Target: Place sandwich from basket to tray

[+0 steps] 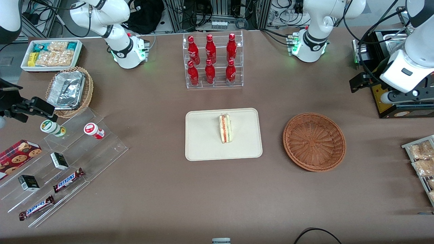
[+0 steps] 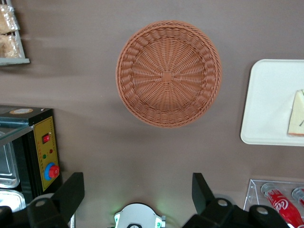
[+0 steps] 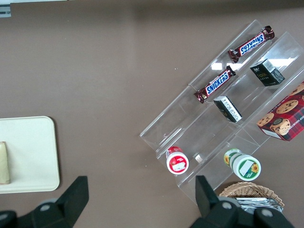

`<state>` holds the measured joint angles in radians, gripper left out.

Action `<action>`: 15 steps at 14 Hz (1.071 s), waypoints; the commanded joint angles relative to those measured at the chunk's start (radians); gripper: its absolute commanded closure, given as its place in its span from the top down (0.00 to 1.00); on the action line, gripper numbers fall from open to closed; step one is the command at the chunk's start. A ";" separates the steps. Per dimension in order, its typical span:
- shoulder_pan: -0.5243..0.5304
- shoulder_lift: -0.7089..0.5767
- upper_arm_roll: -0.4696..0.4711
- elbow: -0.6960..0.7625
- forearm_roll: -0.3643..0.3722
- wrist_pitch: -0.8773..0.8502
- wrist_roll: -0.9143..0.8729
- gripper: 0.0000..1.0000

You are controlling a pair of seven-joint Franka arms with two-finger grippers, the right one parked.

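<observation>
The sandwich (image 1: 225, 128) lies on the cream tray (image 1: 203, 142) at the middle of the table, its filling edge facing up. The left wrist view catches only its pale bread edge (image 2: 297, 114) on the tray (image 2: 266, 104). The reddish-brown basket (image 1: 314, 141) sits beside the tray toward the working arm's end, with nothing in it (image 2: 168, 73). My gripper (image 1: 364, 83) hangs high above the table, farther from the front camera than the basket. It is open (image 2: 137, 183), with nothing between its fingers (image 2: 71, 190).
A clear rack of red bottles (image 1: 212, 61) stands farther back than the tray. A black and yellow appliance (image 1: 390, 98) is below my gripper. Snack packets (image 1: 422, 162) lie at the working arm's end. A stepped clear display (image 1: 67, 162), foil basket (image 1: 69, 91) and white bin (image 1: 51, 54) occupy the parked arm's end.
</observation>
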<state>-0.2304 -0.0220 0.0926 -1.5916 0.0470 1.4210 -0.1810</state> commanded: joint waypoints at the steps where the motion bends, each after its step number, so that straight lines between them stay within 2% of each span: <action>1: 0.217 -0.027 -0.224 -0.008 -0.007 -0.007 0.029 1.00; 2: 0.309 -0.030 -0.299 -0.008 -0.007 -0.007 0.063 1.00; 3: 0.353 -0.029 -0.330 -0.007 -0.009 -0.005 0.092 1.00; 8: 0.349 -0.015 -0.323 0.018 -0.004 0.004 0.090 1.00; 15: 0.333 -0.001 -0.258 0.061 -0.009 -0.005 0.097 1.00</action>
<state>0.1069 -0.0309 -0.1883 -1.5530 0.0468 1.4242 -0.1040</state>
